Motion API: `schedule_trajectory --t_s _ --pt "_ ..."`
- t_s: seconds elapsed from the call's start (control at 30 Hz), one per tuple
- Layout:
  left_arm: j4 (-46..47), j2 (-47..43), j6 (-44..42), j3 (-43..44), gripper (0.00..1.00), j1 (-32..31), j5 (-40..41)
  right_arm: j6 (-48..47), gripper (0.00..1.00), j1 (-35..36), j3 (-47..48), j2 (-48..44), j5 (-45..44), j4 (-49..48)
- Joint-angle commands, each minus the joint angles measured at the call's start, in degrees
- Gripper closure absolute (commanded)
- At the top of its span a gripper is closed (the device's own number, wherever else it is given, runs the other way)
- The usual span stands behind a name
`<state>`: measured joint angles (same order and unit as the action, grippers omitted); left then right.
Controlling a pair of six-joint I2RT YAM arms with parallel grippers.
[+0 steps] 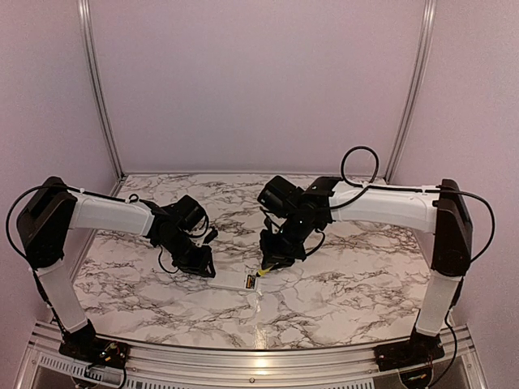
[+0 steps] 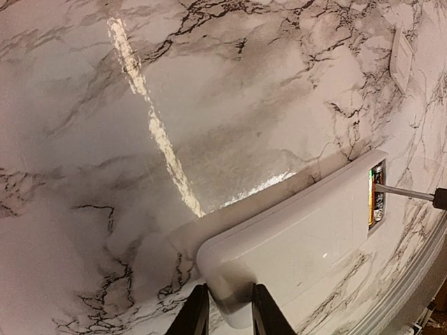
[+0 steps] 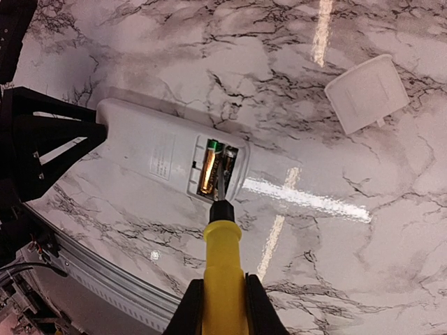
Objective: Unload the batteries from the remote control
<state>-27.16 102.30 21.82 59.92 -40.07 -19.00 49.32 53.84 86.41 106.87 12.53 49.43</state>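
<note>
Lying flat on the marble-patterned table, the remote control fills the centre-left of the right wrist view as a slim white plastic bar with rounded corners, its smooth back facing up and a faint rectangular label printed near its middle. At its lower right end the battery recess is uncovered, a darker pocket holding the batteries side by side: one coppery-gold with a green tip, the other dark and harder to read. The thin metal shaft of a yellow-handled screwdriver reaches into the recess between the two cells. The right gripper is clamped around the yellow handle at the bottom centre of that frame, a black finger pressed against each side. In the left wrist view the remote runs from the bottom centre up toward the right edge, and the left gripper pinches its near, rounded end between two black fingers, so that hand is grasping the remote. There the open recess sits at the far right, with the shaft coming in from the right edge. A small flat white cover piece lies on the table at the upper right, well apart from the remote. In the overhead view the two arms meet near the centre of the table.
</note>
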Motion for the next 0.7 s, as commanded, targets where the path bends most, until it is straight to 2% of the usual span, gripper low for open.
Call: schedule_trajectory --t_s 0.0,0.3,0.67 --pt "1.24 -0.68 0.15 -0.84 0.77 -0.17 0.2 -2.16 1.0 0.71 1.76 3.07 -0.58 2.22" --pt "0.89 -0.75 -0.34 -1.38 0.78 -0.19 -0.07 -3.58 1.0 1.17 -2.08 3.18 -0.58 -1.35" --pt "0.77 -0.46 -0.45 -1.73 0.78 -0.18 -0.07 -4.76 1.0 1.17 -9.98 0.29 1.29 -10.75"
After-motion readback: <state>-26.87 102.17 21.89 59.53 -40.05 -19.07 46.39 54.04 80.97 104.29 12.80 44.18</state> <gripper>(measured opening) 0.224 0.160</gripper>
